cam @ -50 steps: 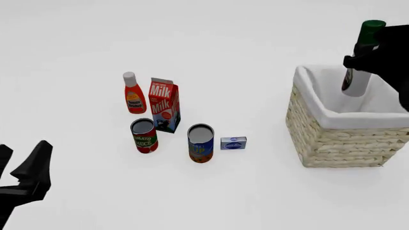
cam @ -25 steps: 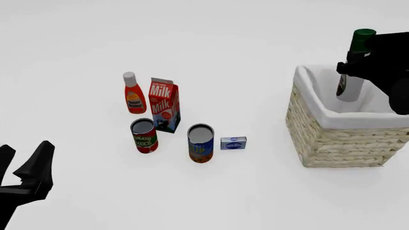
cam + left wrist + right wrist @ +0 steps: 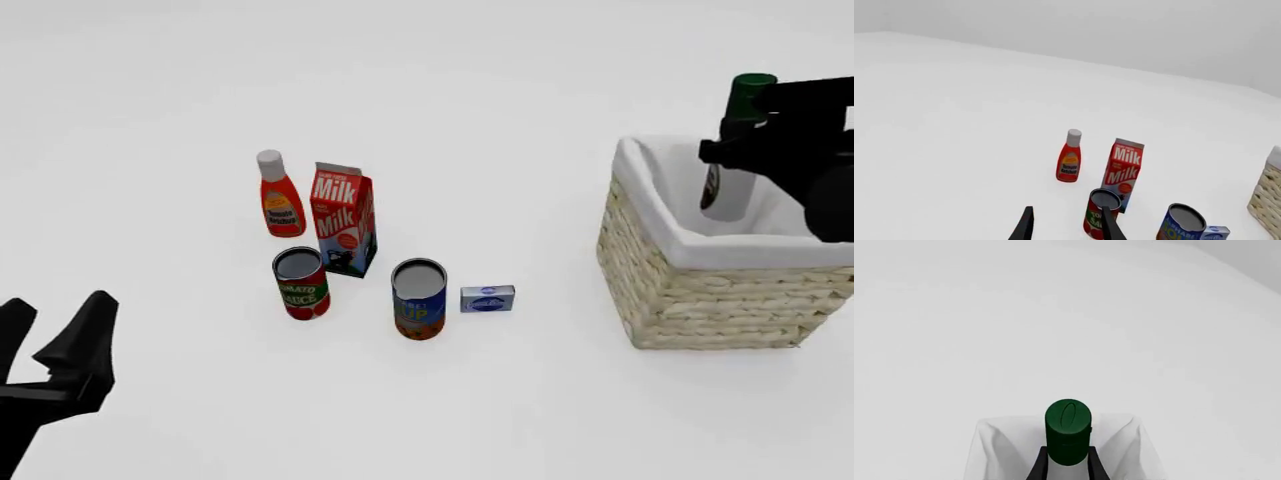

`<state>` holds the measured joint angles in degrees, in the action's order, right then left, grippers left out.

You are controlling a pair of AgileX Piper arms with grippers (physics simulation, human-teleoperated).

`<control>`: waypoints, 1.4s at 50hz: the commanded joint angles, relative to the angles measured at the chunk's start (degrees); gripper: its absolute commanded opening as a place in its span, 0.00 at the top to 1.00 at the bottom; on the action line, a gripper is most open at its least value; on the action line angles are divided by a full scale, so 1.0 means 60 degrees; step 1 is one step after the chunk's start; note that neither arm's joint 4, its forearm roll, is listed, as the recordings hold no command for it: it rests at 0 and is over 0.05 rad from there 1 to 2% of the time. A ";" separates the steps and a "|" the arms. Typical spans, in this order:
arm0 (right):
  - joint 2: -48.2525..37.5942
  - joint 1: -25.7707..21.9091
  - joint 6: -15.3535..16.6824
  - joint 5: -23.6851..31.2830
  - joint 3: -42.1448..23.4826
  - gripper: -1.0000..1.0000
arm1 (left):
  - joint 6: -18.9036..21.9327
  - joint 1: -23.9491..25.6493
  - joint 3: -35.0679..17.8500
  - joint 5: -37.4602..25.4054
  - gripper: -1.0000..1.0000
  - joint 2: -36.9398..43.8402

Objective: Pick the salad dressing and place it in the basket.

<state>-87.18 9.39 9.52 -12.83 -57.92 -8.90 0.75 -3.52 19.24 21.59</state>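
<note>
The salad dressing (image 3: 730, 170), a white bottle with a dark green cap (image 3: 1067, 430), hangs upright with its lower part inside the wicker basket (image 3: 707, 290). My right gripper (image 3: 742, 150) is shut on the bottle just below the cap, above the basket's far side. In the right wrist view the two fingers (image 3: 1038, 467) flank the cap, with the basket's white lining (image 3: 991, 450) behind. My left gripper (image 3: 60, 345) stands open and empty at the near left, far from the basket; its fingertips (image 3: 1026, 225) show in the left wrist view.
A red ketchup bottle (image 3: 279, 195), a milk carton (image 3: 344, 218), a tomato sauce can (image 3: 302, 283), a blue-orange can (image 3: 419, 298) and a small blue box (image 3: 487, 299) stand grouped mid-table, left of the basket.
The right gripper has lowered the salad dressing further into the basket and shifted it slightly left. The left gripper has barely moved.
</note>
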 commanded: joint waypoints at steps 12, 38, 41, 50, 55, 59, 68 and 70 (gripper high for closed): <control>-0.0181 -0.0015 -0.0073 -0.0123 0.0049 1.00 | 0.0001 -0.0011 0.0066 0.0195 0.00 0.0168; -0.0253 0.0044 -0.0024 -0.0217 -0.0011 0.00 | -0.0066 -0.0032 0.0091 0.0277 0.00 0.0268; -0.0241 0.0031 -0.0011 -0.0236 -0.0002 0.00 | -0.0057 -0.0017 0.0101 0.0315 0.00 0.0313; -0.0146 0.0019 -0.0049 -0.0241 0.0033 0.00 | -0.0063 -0.0012 0.0114 0.0352 0.00 0.0334; 0.0251 -0.0023 -0.0058 -0.0194 0.0200 0.00 | -0.0051 0.0000 0.0129 0.0397 0.00 0.0374; 0.0931 -0.0120 -0.0160 -0.0200 0.0539 0.00 | -0.0045 0.0000 0.0113 0.0359 0.00 0.0353; 0.2784 -0.0445 -0.0561 0.0152 0.1503 0.00 | -0.0027 0.0002 0.0105 0.0295 0.00 0.0289; 0.3154 -0.0459 -0.0635 0.0221 0.1718 0.00 | -0.0023 0.0004 0.0097 0.0260 0.00 0.0244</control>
<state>-77.69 7.96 7.55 -13.05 -52.55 -9.14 0.72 -2.84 21.18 23.45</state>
